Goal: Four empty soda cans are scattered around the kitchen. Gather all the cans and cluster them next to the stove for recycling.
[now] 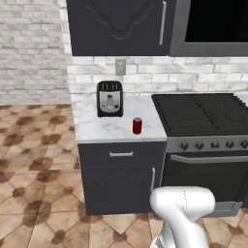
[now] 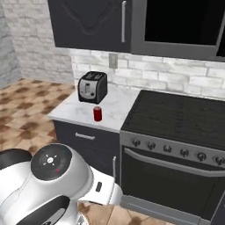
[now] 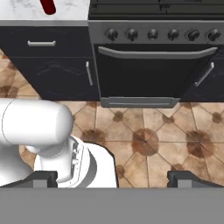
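Observation:
One red soda can stands upright on the marble counter, near its front edge and just left of the stove. In the hand view the soda can is cut off at the top left, and the stove shows its knob strip and oven door. My gripper is open, its two dark fingertips far apart with nothing between them. It hangs high over the tiled floor in front of the oven, well away from the can.
A black-and-silver toaster sits at the back of the counter behind the can. Dark wall cabinets and a microwave hang above. A drawer and cabinet door are below the counter. Open tiled floor lies to the left.

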Tool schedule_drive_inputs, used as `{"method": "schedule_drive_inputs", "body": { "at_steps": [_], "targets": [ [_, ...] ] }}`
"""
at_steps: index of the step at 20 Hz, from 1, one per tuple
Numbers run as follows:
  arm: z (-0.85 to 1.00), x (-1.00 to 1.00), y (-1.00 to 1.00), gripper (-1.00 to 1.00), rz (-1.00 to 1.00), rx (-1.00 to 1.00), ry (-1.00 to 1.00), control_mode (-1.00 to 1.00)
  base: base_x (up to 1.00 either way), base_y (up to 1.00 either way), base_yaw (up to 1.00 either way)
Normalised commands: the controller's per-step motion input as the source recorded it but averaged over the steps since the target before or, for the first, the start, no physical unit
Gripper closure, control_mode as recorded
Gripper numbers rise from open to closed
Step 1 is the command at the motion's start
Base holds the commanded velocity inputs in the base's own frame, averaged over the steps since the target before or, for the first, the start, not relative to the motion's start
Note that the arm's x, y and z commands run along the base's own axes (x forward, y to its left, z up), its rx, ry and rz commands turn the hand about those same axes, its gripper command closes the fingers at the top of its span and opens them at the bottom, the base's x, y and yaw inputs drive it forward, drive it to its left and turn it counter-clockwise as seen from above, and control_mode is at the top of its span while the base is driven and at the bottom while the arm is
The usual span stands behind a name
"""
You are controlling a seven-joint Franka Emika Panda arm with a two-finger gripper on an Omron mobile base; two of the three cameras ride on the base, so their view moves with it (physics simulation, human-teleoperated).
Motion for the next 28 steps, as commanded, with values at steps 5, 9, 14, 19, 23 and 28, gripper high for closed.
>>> {"method": "schedule_drive_inputs", "body": {
  "at_steps": [5, 9, 14, 19, 23, 28],
  "targets": [
    [0.00, 0.00, 0.00, -1.00, 0.00, 0.00, 0.00, 1.00, 0.13, 0.69, 0.00],
    [0.00, 0.00, 0.00, -1.00, 0.00, 0.00, 0.00, 1.00, 0.17, 0.67, 0.00],
    [0.00, 0.00, 0.00, -1.00, 0.00, 0.00, 0.00, 1.00, 0.29, 0.63, 0.00],
    [0.00, 0.00, 0.00, -1.00, 0.00, 0.00, 0.00, 1.00, 0.41, 0.39, 0.00],
    [0.00, 0.00, 0.00, -1.00, 0.00, 0.00, 0.00, 1.00, 0.43, 0.11, 0.00],
    [0.00, 0.00, 0.00, -1.00, 0.00, 0.00, 0.00, 1.00, 0.45, 0.04, 0.00]
  ]
}}
